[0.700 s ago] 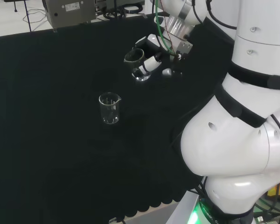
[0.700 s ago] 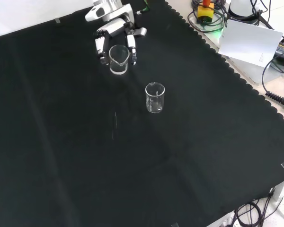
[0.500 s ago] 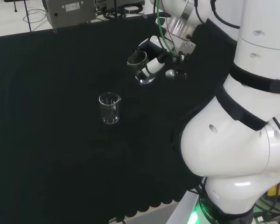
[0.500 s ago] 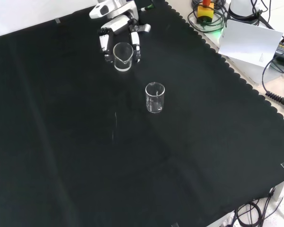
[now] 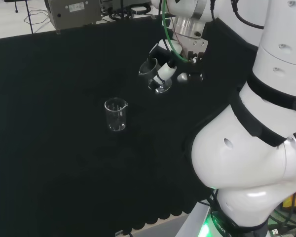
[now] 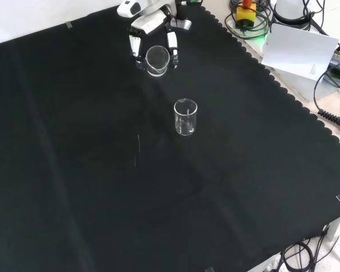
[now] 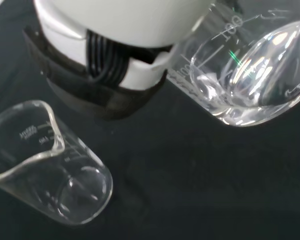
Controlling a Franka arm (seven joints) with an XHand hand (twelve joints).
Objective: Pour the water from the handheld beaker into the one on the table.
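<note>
**Head view: hand holds one beaker in the air, the other stands on the cloth**

Head view shows the hand (image 5: pixel 168 66) up beside the arm's white links, its fingers curled round a clear held beaker (image 5: pixel 152 74). That beaker is tilted, its mouth turned toward the view's left and its base lower right. Below it and further left, well apart, a second clear beaker (image 5: pixel 116 114) stands upright on the black cloth of the bench (image 5: pixel 49 163), spout at its rim.

In the front view the hand (image 6: pixel 153 25) comes in from the top, with fingers (image 6: pixel 172 44) down either side of the held beaker (image 6: pixel 157 60). The standing beaker (image 6: pixel 185 117) sits lower in that view and slightly to the right, not touching the held one.

The wrist view looks past a white and black part of the hand (image 7: pixel 110 60). The held beaker (image 7: pixel 245 70) is close to the camera, with something clear and glinting pooled in its rounded bottom. The standing beaker (image 7: pixel 45 160) shows beyond it on the cloth; whether it holds any liquid cannot be told.
</note>
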